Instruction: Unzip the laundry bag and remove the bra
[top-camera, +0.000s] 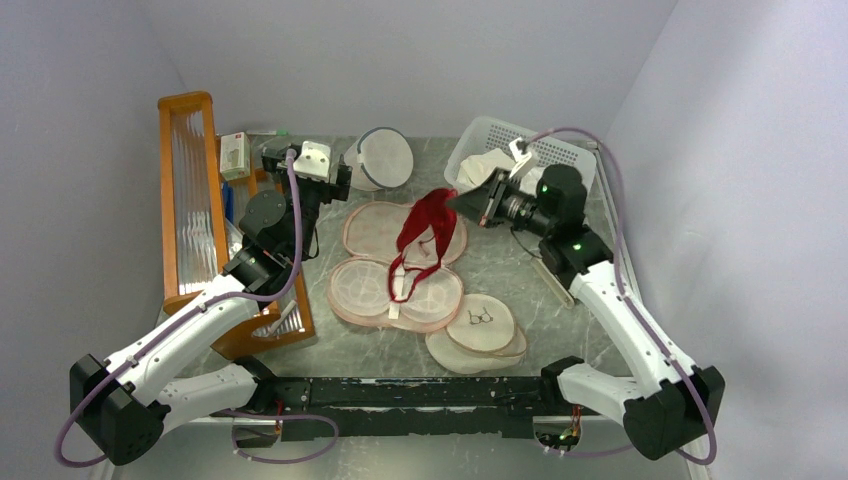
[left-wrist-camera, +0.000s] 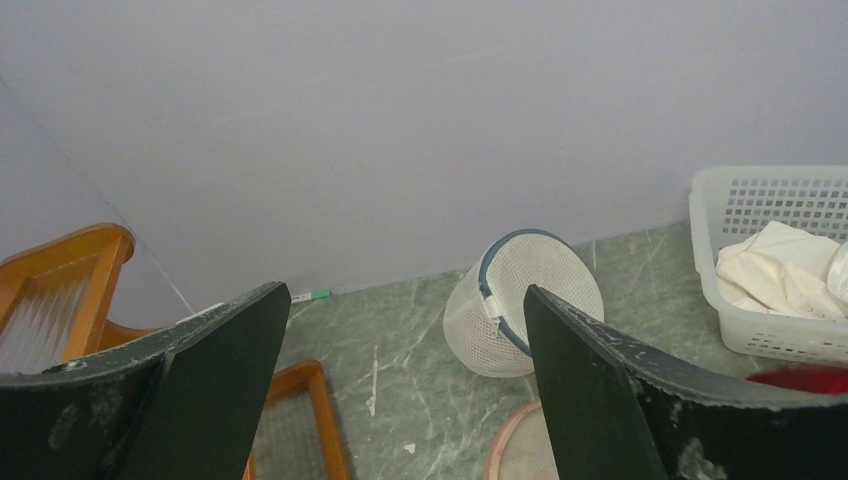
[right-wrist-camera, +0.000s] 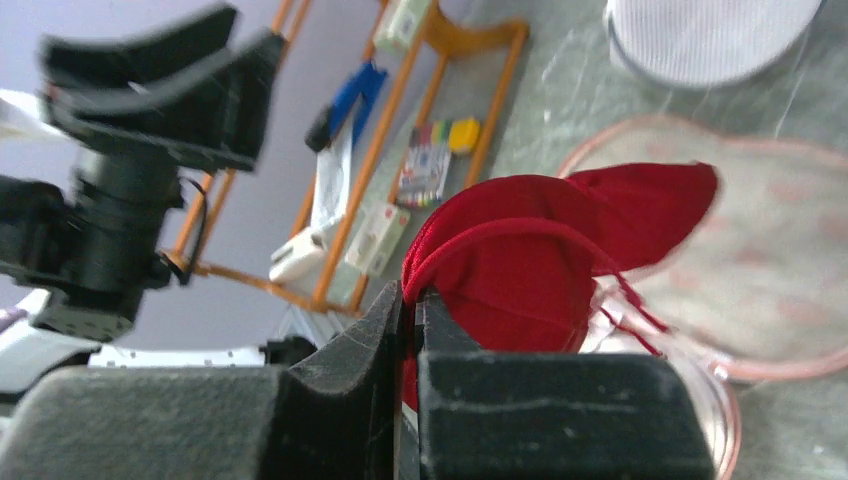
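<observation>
The peach laundry bag lies opened flat on the table, its lobes spread. The deep red bra hangs above it, its straps trailing down onto the bag. My right gripper is shut on the bra's upper edge and holds it up; in the right wrist view the jaws pinch the red fabric, with the bag below. My left gripper is open and empty, raised near the back left of the bag; a bit of the bag's rim shows between its fingers.
A white mesh dome bag with blue zipper lies at the back. A white basket holds white cloth. A wooden rack stands at the left. Round cream pouches lie at the front.
</observation>
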